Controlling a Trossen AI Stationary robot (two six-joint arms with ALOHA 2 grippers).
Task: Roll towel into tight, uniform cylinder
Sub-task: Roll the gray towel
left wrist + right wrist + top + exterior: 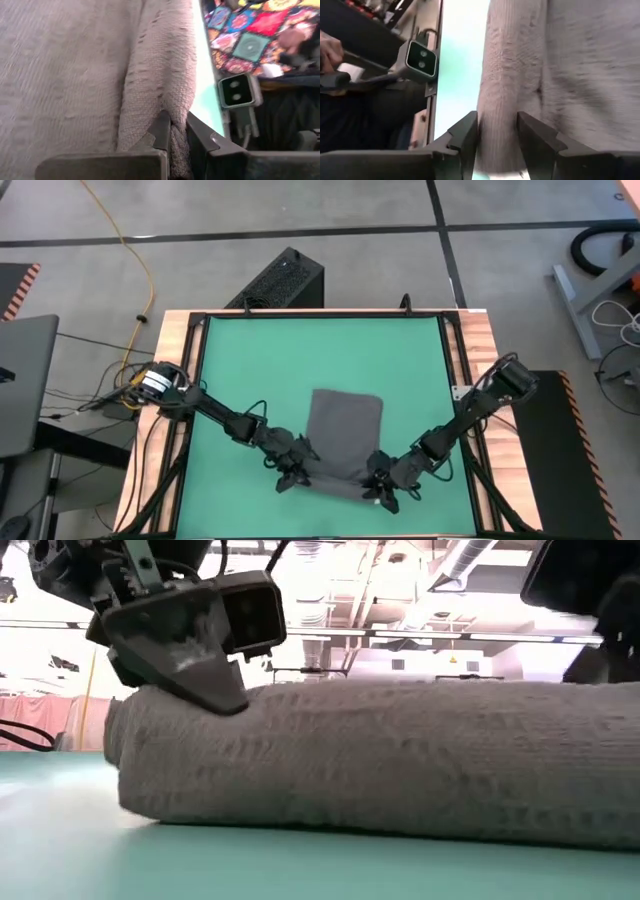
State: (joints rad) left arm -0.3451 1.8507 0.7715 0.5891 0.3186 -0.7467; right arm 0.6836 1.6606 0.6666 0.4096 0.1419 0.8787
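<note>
We have the towel (343, 442) on the green mat (270, 360), its near edge rolled into a fat fold. Our left gripper (176, 131) is clenched on that fold; our right gripper (497, 132) straddles it with fingers parted. We should match both ends and tuck evenly so the roll stays tight.

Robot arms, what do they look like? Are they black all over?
Mostly, yes. Both arms are dark and jointed, with thin black cables looping along them. The left arm has a pale, silvery band near its base. The left gripper and right gripper each end in two dark, flat, angular fingers with stepped notches along their inner edges.
</note>
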